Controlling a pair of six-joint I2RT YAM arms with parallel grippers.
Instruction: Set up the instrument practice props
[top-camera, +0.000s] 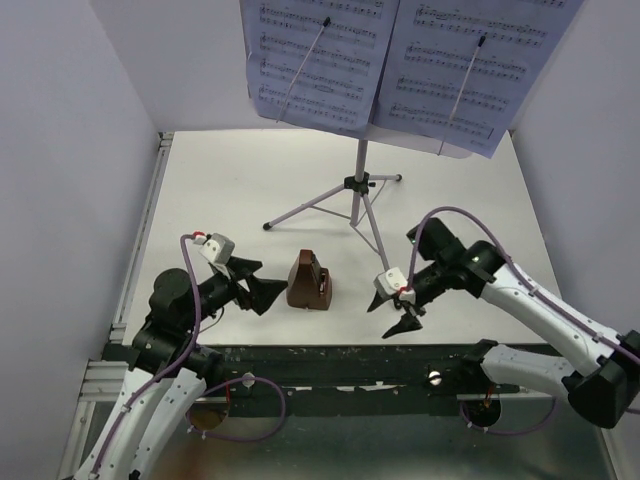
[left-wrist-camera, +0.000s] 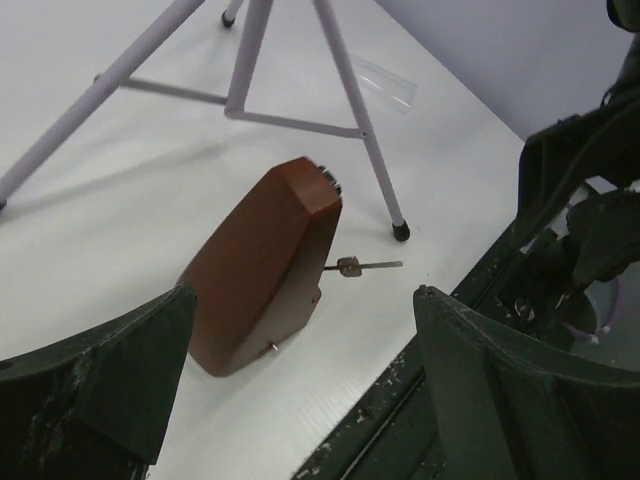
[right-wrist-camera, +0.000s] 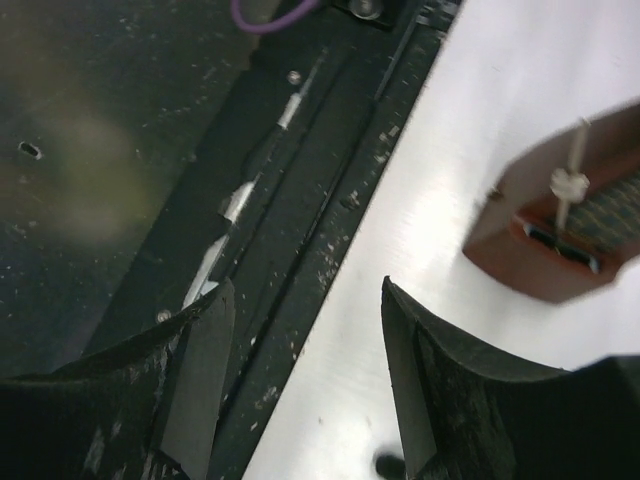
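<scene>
Metronome (top-camera: 309, 281): standing on counter (top-camera: 220, 190), before music stand (top-camera: 358, 185) tripod, between 2 grippers | Left gripper (top-camera: 270, 280): wide open, just beside metronome | Right gripper (top-camera: 380, 320): open, empty | Sheet music (top-camera: 320, 60): on stand

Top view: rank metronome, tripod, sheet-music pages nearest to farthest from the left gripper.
From the left gripper:
1. metronome: just to its right, at the near edge.
2. tripod: farther back, centre.
3. sheet-music pages: raised, at the far back.
</scene>
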